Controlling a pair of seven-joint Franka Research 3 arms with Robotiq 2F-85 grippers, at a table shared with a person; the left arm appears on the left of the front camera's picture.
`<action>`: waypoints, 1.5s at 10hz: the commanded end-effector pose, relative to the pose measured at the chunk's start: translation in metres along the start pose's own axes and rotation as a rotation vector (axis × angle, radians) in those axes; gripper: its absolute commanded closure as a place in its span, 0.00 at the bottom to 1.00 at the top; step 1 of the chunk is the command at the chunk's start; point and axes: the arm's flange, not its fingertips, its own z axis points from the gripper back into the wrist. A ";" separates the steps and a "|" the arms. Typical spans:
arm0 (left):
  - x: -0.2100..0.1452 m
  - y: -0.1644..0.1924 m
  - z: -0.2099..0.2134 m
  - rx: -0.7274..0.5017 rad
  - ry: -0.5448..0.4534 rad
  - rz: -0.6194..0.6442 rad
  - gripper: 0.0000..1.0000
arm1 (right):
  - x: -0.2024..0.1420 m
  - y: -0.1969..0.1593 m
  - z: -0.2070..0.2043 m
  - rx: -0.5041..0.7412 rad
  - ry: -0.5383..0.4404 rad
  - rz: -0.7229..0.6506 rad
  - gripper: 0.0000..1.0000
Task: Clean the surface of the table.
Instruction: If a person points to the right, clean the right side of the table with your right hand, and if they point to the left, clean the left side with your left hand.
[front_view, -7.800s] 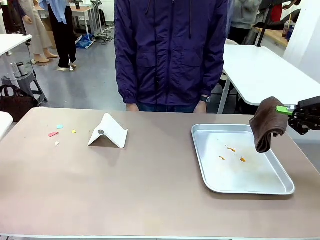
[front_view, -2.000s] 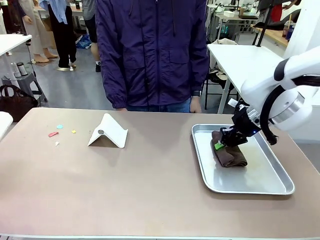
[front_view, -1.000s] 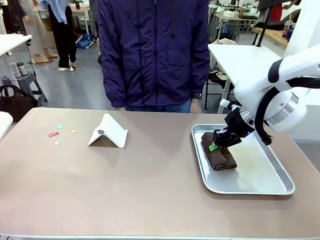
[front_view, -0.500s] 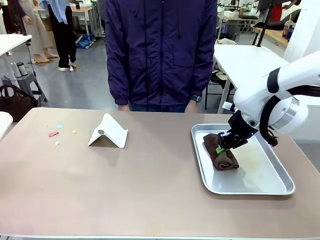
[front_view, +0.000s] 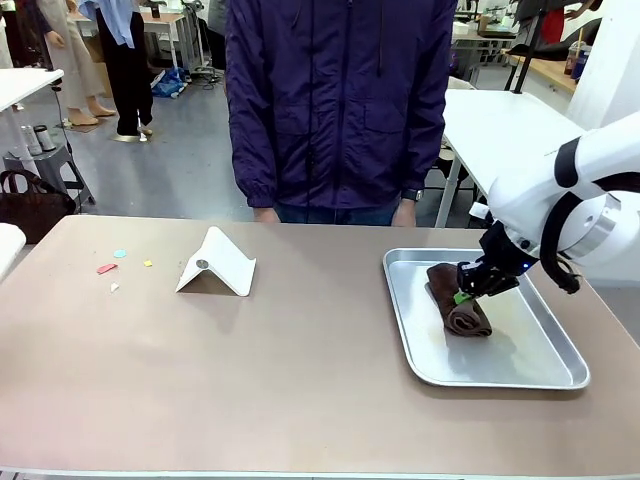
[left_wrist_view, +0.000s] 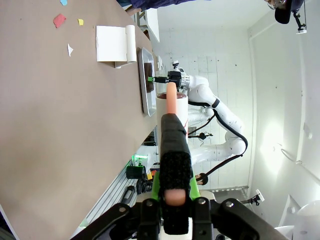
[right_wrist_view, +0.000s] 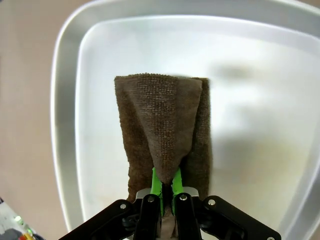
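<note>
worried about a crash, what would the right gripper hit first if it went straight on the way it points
The right gripper is shut on the cloth, so that first, then likely the tray floor right under it.

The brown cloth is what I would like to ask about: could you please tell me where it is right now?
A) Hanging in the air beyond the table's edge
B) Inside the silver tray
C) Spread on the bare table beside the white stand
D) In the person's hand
B: the brown cloth lies on the floor of the silver tray, pinched by the right claw.
</note>
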 end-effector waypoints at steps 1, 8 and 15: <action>-0.003 -0.005 0.000 0.005 0.009 0.005 0.91 | -0.006 -0.016 0.008 -0.064 -0.009 -0.053 0.92; -0.003 -0.005 0.000 0.005 0.009 0.005 0.91 | -0.021 -0.074 0.051 0.070 -0.159 -0.204 0.92; -0.003 -0.005 0.000 0.005 0.009 0.005 0.91 | -0.022 -0.096 0.071 0.856 -0.255 -0.284 0.92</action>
